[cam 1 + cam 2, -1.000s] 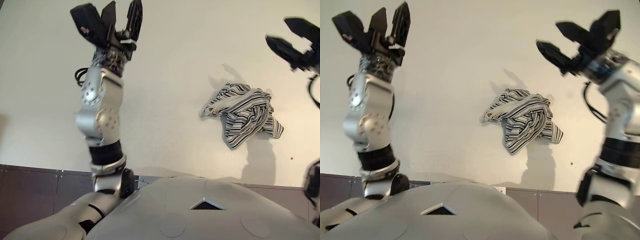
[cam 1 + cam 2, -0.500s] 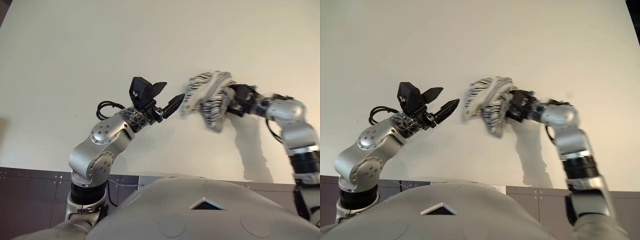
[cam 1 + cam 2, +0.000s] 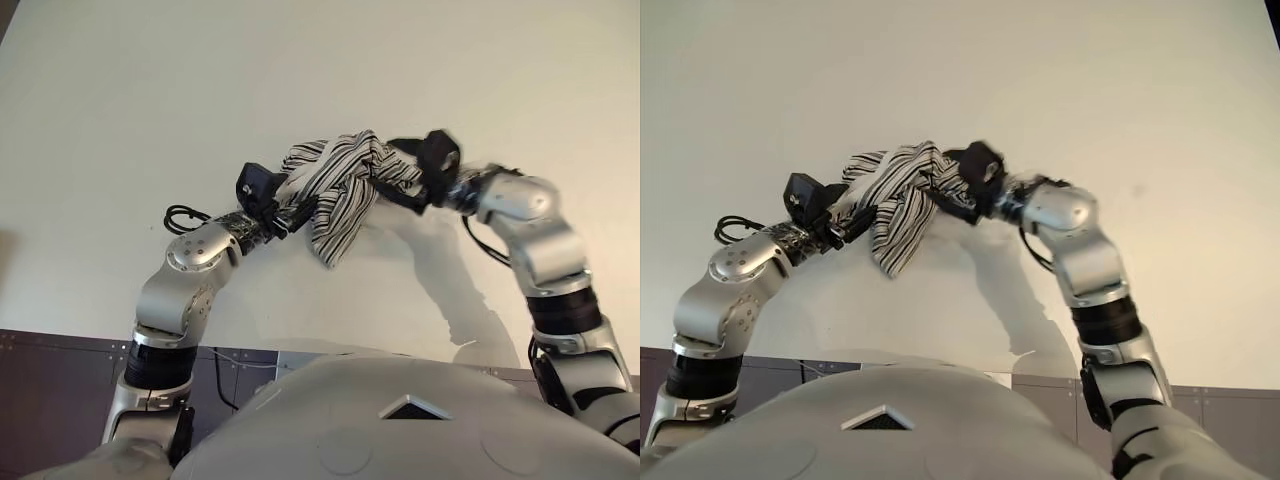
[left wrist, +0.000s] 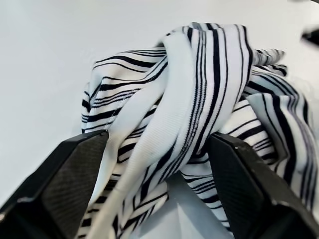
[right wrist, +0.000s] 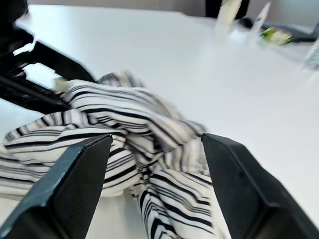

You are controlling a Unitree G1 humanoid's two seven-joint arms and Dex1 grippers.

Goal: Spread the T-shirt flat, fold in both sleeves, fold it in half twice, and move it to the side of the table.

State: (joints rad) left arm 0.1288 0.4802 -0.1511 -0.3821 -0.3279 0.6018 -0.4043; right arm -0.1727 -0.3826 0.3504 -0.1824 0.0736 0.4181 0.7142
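Black-and-white striped T-shirt lies bunched near the middle of the plain white surface. It is not spread at all. Its long axis runs left to right, slung between your two tools, and one twisted flap trails off toward the near edge.

Your left tool is pushed into the left end of the bundle. In the left wrist view its fingers stand wide apart with a thick roll of striped cloth between them, not pinched. Your right tool straddles the right end in the same way, spread wide over the folds.

Half a second ago the left tool pointed at the shirt from just short of it, and only the right tool was in the cloth. Since then the left tool has gone in, and the bundle has slid left and drawn out longer. A second ago both arms were raised well away from the heap.

A looped black cable hangs at the left wrist, beside the tool but not touching the cloth. In the right wrist view a few small blurred items sit at the far edge of the surface, well apart from the shirt.
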